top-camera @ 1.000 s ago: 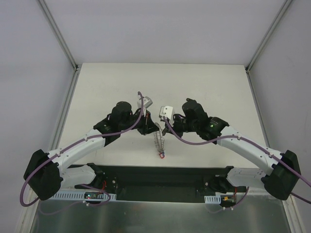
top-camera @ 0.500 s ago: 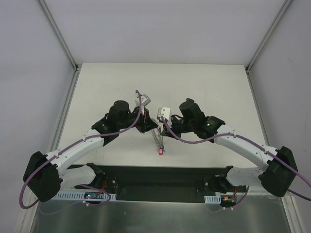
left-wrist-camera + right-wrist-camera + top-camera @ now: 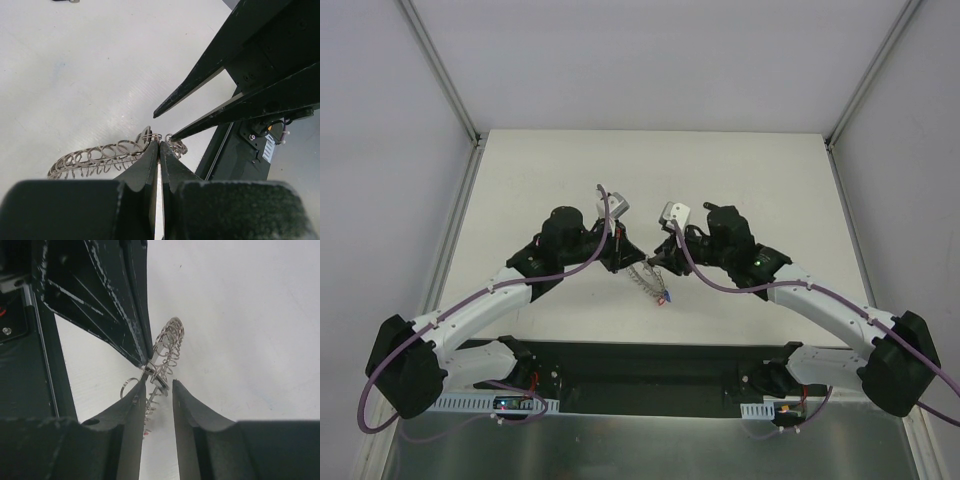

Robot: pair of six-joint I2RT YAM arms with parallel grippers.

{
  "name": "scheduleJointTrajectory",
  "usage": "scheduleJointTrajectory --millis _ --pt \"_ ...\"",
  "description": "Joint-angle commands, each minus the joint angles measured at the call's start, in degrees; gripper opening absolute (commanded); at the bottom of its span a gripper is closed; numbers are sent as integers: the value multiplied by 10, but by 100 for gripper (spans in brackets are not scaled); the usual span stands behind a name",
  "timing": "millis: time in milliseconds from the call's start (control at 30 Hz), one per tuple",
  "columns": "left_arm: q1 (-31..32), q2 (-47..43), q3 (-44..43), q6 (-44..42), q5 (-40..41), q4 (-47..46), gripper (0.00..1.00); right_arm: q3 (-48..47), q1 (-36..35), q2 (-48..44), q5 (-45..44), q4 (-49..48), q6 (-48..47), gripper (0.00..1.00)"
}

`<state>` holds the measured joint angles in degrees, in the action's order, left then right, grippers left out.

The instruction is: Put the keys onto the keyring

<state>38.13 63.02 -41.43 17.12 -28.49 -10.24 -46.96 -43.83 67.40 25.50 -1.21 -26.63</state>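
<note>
The left gripper [image 3: 159,146] is pinched tight on the keyring [image 3: 102,154]. Its tips clamp one of the wiry silver loops, and the rest of the loops trail sideways from those tips in the air above the white table [image 3: 75,75]. The right gripper [image 3: 159,384] meets it almost tip to tip with its jaws a little apart, and a loop of the ring lies in the gap between its fingers, though whether either finger touches it is hard to make out. From above, the small red and blue tags [image 3: 665,297] hang in the air just below the right gripper's tips.
</note>
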Motion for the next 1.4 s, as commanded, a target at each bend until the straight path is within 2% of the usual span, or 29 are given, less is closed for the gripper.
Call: scheduleJointTrajectory --millis 0,267,667,867,1133,1367 --pt "-3 -22 -10 -4 -16 -43 0 3 1 -3 24 -85 43 31" --pt "-3 -29 -15 -4 -17 -39 0 4 2 14 23 -103 53 29" --pt "-3 -34 -19 -6 -11 -31 0 18 8 31 46 -109 69 21" --pt "-3 -36 -23 -8 -12 -30 0 22 11 28 52 -114 69 1" --pt "-3 -53 -19 -20 19 -26 0 28 17 11 75 -103 53 1" --pt "-14 -75 -10 -3 77 -17 0 22 17 -26 75 -36 1 1"
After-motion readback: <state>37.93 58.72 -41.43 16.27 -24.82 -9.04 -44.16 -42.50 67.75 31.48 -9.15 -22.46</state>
